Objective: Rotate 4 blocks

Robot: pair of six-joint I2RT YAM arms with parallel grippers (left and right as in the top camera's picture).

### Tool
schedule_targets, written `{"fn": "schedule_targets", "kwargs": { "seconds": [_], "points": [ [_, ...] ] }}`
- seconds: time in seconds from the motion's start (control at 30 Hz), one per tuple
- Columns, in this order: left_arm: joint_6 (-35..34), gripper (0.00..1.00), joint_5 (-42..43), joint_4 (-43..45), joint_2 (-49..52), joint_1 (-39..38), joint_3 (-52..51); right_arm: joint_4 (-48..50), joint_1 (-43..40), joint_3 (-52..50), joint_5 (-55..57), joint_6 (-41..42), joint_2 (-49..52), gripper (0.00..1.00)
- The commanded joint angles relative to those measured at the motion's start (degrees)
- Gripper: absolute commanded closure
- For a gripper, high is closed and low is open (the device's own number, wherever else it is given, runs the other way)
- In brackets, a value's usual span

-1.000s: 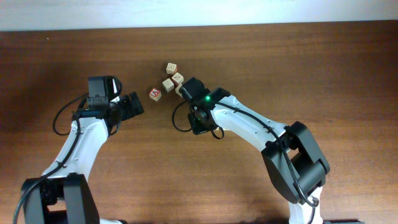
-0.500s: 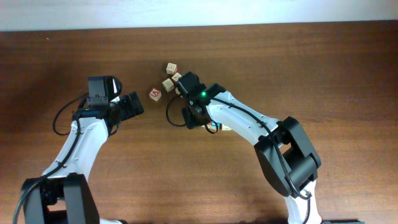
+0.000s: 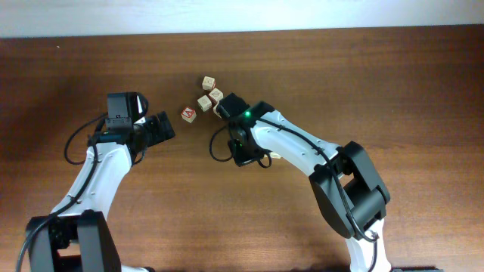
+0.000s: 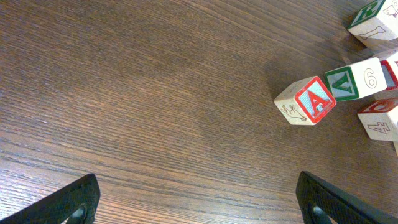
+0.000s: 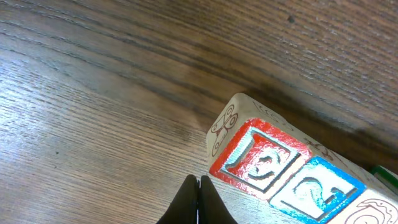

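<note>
Blocks (image 3: 205, 101) lie clustered at the far centre of the table (image 3: 363, 83); right end effector (image 5: 199, 200) is clenched empty, tips just beside a red-faced block (image 5: 258, 158), apparently to nudge it round, while left end effector (image 4: 199, 200) hangs released, apart from them.

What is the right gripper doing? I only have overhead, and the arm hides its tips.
Observer: In the right wrist view the right gripper is shut, fingertips pressed together with nothing between them.
Operator: Touching a block?
Observer: Can't tell. The red-framed block lies just ahead of the tips, with a blue-framed 2 face right beside it.
Operator: Left side?
Observer: In the left wrist view the left gripper is wide open over bare table. The red A cube is ahead of it, untouched.
</note>
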Motion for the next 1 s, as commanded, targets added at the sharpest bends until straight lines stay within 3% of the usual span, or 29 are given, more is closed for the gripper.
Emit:
{"fn": "schedule_targets", "kwargs": {
  "seconds": [0.0, 0.13, 0.23, 0.5, 0.63, 0.7, 0.73, 0.8, 0.87, 0.97],
  "points": [
    [0.28, 0.01, -0.44, 0.11, -0.66, 0.09, 0.52, 0.74, 0.15, 4.81, 0.55, -0.72, -2.49, 0.96],
    [0.28, 0.01, -0.44, 0.09, -0.66, 0.09, 0.52, 9.92, 0.17, 2.05, 3.85, 3.02, -2.21, 0.96],
    [0.28, 0.01, -0.44, 0.09, -0.66, 0.09, 0.52, 9.94, 0.17, -0.50, 8.33, 9.49, -1.88, 0.96],
    [0.28, 0.01, -0.44, 0.09, -0.66, 0.09, 0.52, 7.69, 0.15, -0.63, 9.18, 13.22, -1.49, 0.96],
    [0.28, 0.01, -0.42, 0.11, -0.66, 0.09, 0.52, -1.29, -0.92, 13.44, 6.84, 8.52, -12.46, 0.96],
    [0.28, 0.01, -0.39, 1.81, -0.66, 0.09, 0.52, -6.16, -8.83, 14.21, -2.62, 4.31, -23.15, 0.96],
    [0.28, 0.01, -0.37, 2.25, -0.66, 0.09, 0.52, -10.27, -16.70, 14.19, -10.73, -0.50, -27.02, 0.96],
    [0.28, 0.00, 7.69, 2.01, -0.59, -0.07, 0.50, -18.49, -29.42, 12.31, -16.22, -7.06, -26.43, 0.96],
    [0.26, 0.02, 10.60, 1.81, -0.55, -3.76, 0.50, -12.00, -30.21, 2.82, -16.02, -5.64, -23.19, 0.96],
    [0.26, 0.01, 6.21, 2.16, -0.44, -11.26, 0.50, 12.76, -27.58, -17.05, -15.23, -1.81, -20.96, 0.96]
  ]
}}
